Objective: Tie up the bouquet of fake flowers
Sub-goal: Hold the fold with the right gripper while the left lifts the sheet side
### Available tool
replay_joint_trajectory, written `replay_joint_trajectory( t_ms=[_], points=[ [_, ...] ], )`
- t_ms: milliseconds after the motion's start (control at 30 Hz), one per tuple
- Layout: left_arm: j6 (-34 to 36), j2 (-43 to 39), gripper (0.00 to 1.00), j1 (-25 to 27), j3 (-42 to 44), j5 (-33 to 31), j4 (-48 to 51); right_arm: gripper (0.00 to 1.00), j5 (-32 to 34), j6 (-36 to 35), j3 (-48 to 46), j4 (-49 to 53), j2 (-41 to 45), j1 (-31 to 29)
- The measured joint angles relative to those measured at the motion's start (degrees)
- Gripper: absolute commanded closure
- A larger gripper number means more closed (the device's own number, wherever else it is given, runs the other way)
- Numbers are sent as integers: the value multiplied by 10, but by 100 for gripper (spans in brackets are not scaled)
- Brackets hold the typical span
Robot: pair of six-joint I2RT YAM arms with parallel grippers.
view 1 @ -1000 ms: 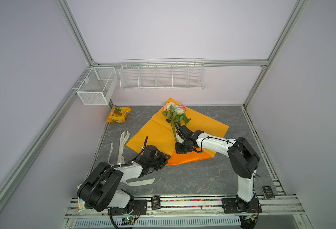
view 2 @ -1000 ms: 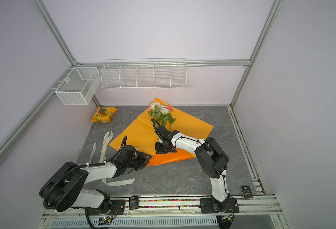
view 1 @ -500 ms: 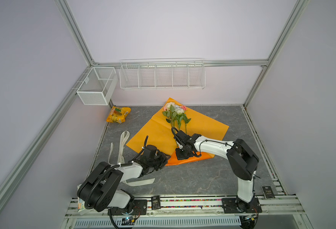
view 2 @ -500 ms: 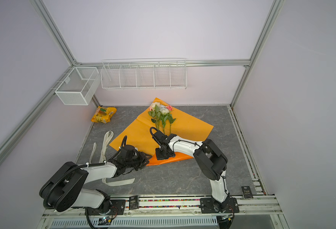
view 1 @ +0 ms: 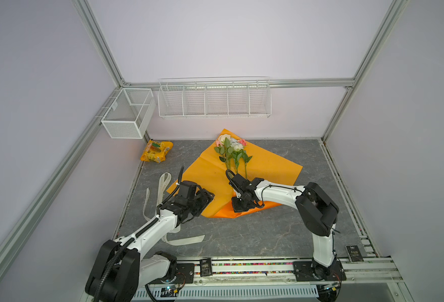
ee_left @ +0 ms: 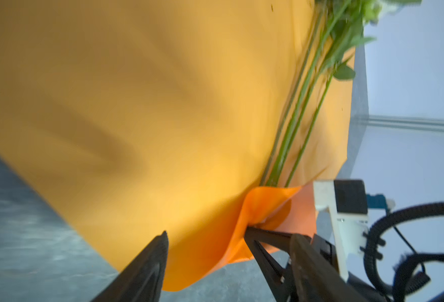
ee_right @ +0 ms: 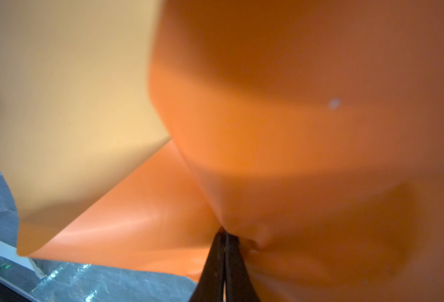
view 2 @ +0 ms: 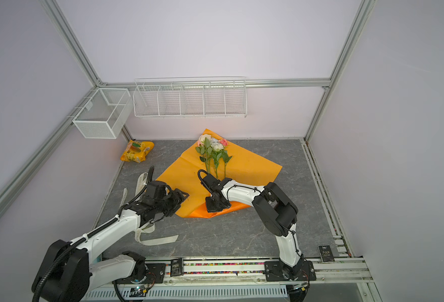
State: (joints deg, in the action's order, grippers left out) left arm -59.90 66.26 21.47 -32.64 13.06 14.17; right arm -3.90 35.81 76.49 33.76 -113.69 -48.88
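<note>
The bouquet of fake flowers (view 1: 230, 149) (view 2: 212, 147) lies on a spread orange paper wrap (view 1: 270, 167) (view 2: 252, 167), with its blooms toward the back wall. Its green stems (ee_left: 298, 109) run down to the wrap's near corner. That corner is folded up and over, and my right gripper (view 1: 237, 206) (view 2: 213, 205) (ee_right: 224, 232) is shut on the fold. My left gripper (view 1: 207, 196) (view 2: 182, 194) (ee_left: 228, 234) stands open at the wrap's near left edge. The paper edge lies below its fingers, which do not close on it.
A yellow-orange snack packet (view 1: 156, 152) (view 2: 137, 151) lies at the back left. A white ribbon (view 1: 162, 187) (view 2: 159, 240) trails along the left side under my left arm. Two white wire baskets (view 1: 128, 115) (view 1: 214, 99) hang on the walls.
My right gripper has drawn the wrap's corner toward the front, uncovering more of the stems. The left gripper's jaws have spread wider.
</note>
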Motion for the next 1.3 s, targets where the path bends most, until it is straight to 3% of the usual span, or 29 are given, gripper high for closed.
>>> replay_joint_trajectory(
  t_ms=[133, 300, 500, 767, 1100, 1300],
  points=[
    [57, -16, 25, -113, 1, 5, 58, 92, 0, 0, 0, 0, 0, 0],
    [123, 24, 27, -198, -3, 29, 84, 92, 0, 2, -1, -1, 0, 0],
    [176, 132, 30, -223, -35, 71, 79, 92, 0, 2, -2, -2, 1, 0],
    [184, 206, 34, -234, -54, 138, -39, 92, 0, 3, -4, -5, 2, 0],
    [108, 273, 32, -236, -10, 278, -265, 92, 0, 9, -11, -13, 5, 0],
    [63, 284, 23, -237, 15, 316, -347, 92, 0, 12, -11, -13, 5, 0]
  ],
)
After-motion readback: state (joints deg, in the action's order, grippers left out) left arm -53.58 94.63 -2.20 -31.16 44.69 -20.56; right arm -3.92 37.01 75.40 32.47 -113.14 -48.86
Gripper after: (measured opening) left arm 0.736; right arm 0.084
